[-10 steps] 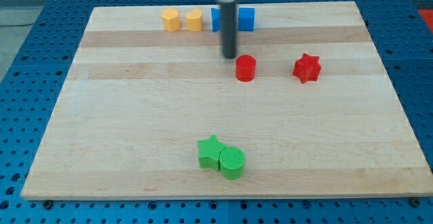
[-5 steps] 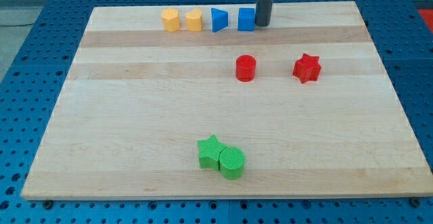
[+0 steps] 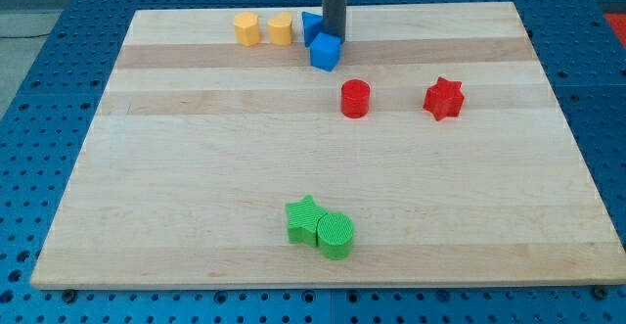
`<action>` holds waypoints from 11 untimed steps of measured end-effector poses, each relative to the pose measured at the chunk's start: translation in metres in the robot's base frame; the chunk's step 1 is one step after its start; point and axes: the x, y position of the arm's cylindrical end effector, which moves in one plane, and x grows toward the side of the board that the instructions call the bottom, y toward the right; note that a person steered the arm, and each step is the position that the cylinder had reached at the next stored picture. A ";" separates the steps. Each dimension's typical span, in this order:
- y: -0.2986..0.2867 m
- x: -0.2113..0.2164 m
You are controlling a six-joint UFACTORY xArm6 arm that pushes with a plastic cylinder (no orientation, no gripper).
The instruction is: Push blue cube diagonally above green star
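Note:
The blue cube (image 3: 325,52) lies near the board's top edge, turned at an angle. My tip (image 3: 335,37) stands right behind it, at its upper right side, touching or nearly touching it. The green star (image 3: 304,219) lies far below, near the view's bottom, pressed against a green cylinder (image 3: 335,235) on its right.
A second blue block (image 3: 311,25), partly hidden by the rod, sits left of my tip. Two yellow blocks (image 3: 246,28) (image 3: 281,29) lie further left. A red cylinder (image 3: 355,99) and a red star (image 3: 443,98) lie below right of the cube.
My tip moved from the middle to the cube's right, then left behind it. The blue cube slid down-left and rotated, leaving the top row.

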 end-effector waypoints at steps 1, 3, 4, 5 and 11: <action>-0.014 0.039; -0.062 0.102; -0.073 0.135; -0.078 0.167; -0.079 0.254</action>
